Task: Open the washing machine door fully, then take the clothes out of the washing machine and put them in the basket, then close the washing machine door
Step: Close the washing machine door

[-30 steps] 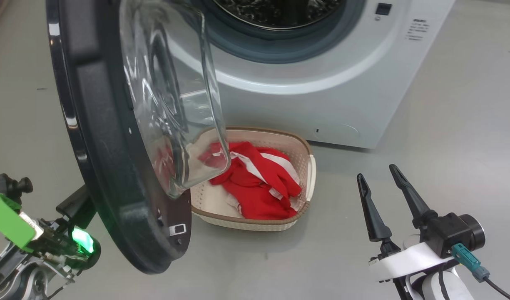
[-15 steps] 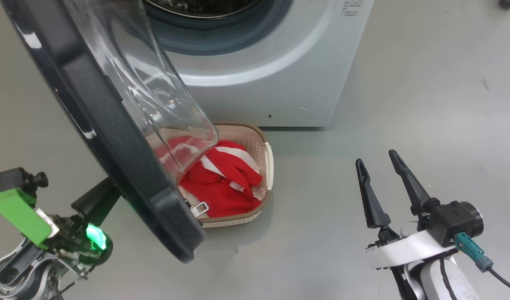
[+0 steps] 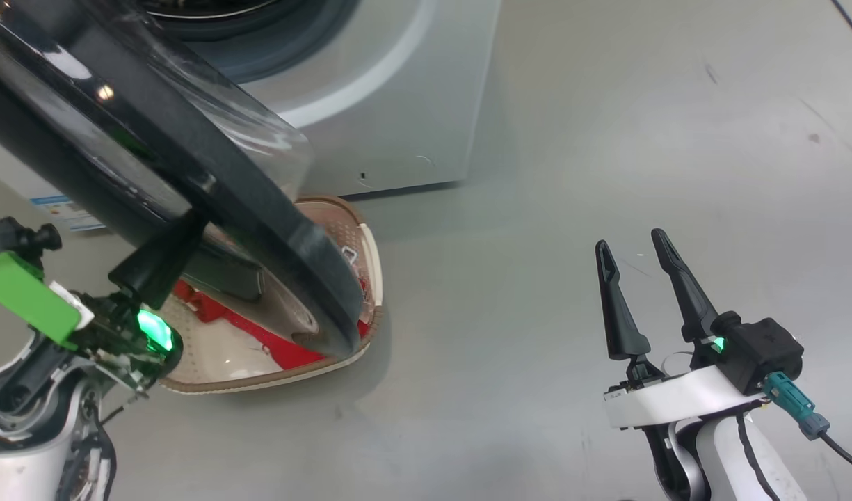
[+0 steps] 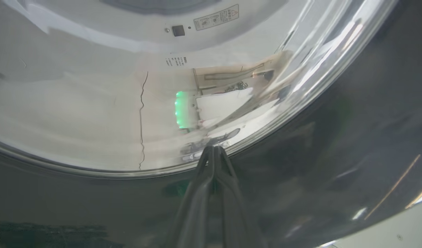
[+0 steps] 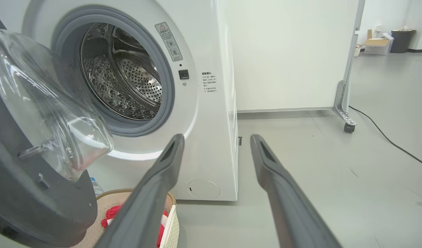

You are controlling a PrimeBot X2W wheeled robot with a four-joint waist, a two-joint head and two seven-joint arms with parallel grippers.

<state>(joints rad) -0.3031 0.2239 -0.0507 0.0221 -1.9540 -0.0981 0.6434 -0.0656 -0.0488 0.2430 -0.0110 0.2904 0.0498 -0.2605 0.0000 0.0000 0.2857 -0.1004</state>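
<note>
Step in hand is judged to be the door close. Clothes (image 3: 286,351) are seen, red, in the basket (image 3: 374,271) at lower left of the head view, half hidden under the washing machine door (image 3: 279,229). Drum (image 5: 128,82), upper left of the right wrist view, is seen as bare steel. No fabric can be made out in the part shown. Unloading is taken as done, with only the close left.

Left gripper (image 4: 213,148): fingers pressed together, nothing pinched. Tips are set against the door's outer face where black rim meets glass, bottom centre of the left wrist view.
Right gripper (image 3: 631,242): fingers spread, nothing between them. It is seen at lower right of the head view, well apart from door and basket.

Door is found part open, lying diagonally across the upper left of the head view. Its glass bowl (image 5: 42,113) is turned toward the washing machine (image 5: 211,144).

To be done well:
- The push should be placed on the rim, not the glass, as closed tips may skate on the gloss.
- Force should be applied square to the door face and the hinge arc followed.
- The door's lower edge is seen over the basket rim. Clearance cannot be told from these views and should be checked before the swing.
- A firm last press is needed for the latch.
- The right arm should be held clear of the opening.
</note>
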